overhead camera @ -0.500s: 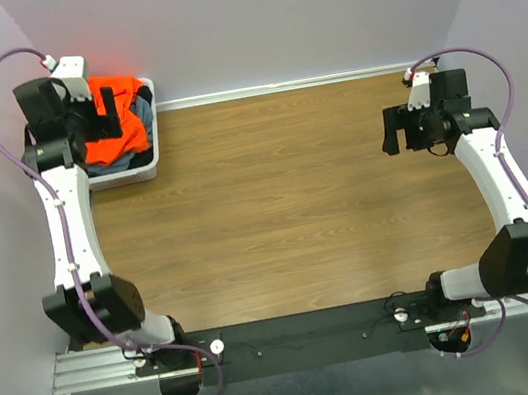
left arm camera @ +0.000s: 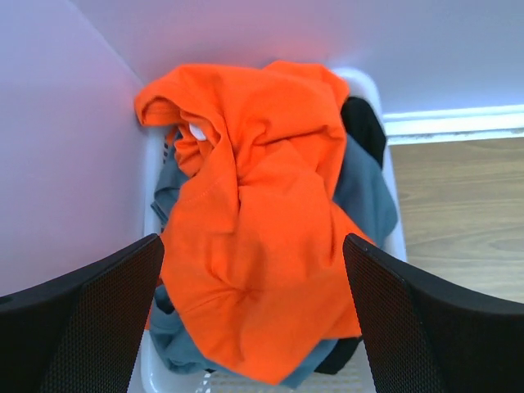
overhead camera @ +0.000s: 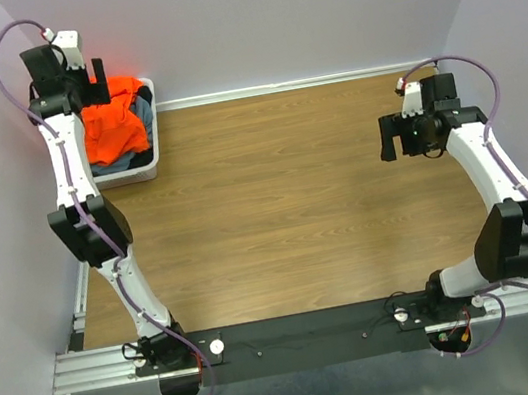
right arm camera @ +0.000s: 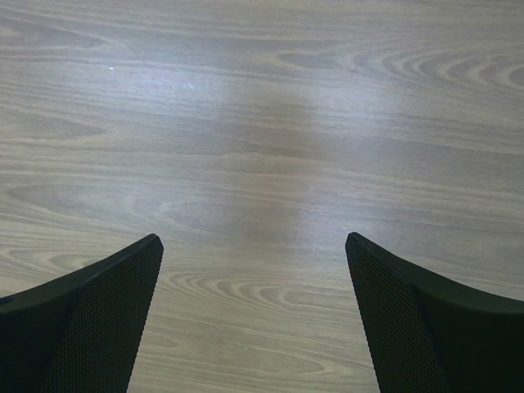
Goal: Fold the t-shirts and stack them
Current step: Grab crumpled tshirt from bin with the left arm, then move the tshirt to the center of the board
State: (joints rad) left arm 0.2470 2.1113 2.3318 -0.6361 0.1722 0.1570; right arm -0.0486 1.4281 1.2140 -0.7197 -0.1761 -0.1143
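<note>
The bright orange t-shirt (overhead camera: 112, 126) lies crumpled on top of the pile in the white basket (overhead camera: 153, 125) at the table's far left corner. In the left wrist view the orange t-shirt (left arm camera: 254, 205) covers most of the dark grey-blue t-shirt (left arm camera: 364, 192), which shows at its right and lower edges. My left gripper (overhead camera: 91, 82) is open and empty, held above the basket's back; in its own view the left gripper (left arm camera: 252, 246) has its jaws wide on either side of the orange cloth. My right gripper (overhead camera: 396, 140) is open and empty above bare wood, as its wrist view (right arm camera: 254, 241) shows.
A black piece of cloth (left arm camera: 362, 127) lies in the basket (left arm camera: 372, 82) by its right rim. The basket sits against the back wall and left wall. The wooden table (overhead camera: 285, 204) spreads between the two arms.
The left arm has stretched out and its gripper has moved lower toward the back wall above the basket. The right gripper has moved slightly lower.
</note>
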